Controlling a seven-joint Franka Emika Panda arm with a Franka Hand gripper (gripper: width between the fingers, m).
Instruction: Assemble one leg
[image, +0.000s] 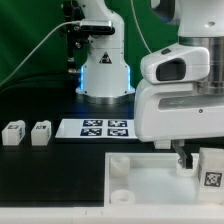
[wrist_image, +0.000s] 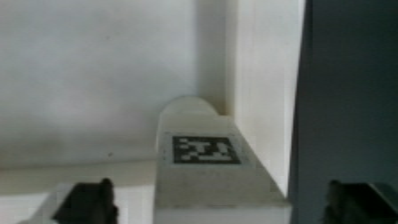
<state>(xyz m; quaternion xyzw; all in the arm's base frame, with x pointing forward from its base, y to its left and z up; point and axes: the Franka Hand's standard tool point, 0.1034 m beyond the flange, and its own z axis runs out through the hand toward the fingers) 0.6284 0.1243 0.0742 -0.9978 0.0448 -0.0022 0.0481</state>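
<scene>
A leg (wrist_image: 205, 150), a small white post with a black-and-white tag on its face, lies between my fingers in the wrist view. It rests against the large white recessed square piece (wrist_image: 89, 80). My gripper (wrist_image: 222, 200) is open, with one dark finger (wrist_image: 86, 200) on each side of the leg and a gap at both. In the exterior view the gripper (image: 188, 158) hangs low over the far right corner of the recessed piece (image: 140, 180). The tagged leg (image: 212, 170) is right beside it.
Two more legs (image: 13, 133) (image: 40, 133) lie on the black table at the exterior view's left. The marker board (image: 105, 128) lies in the middle, in front of the robot base (image: 105, 75). The arm's white body (image: 180, 95) fills the exterior view's right.
</scene>
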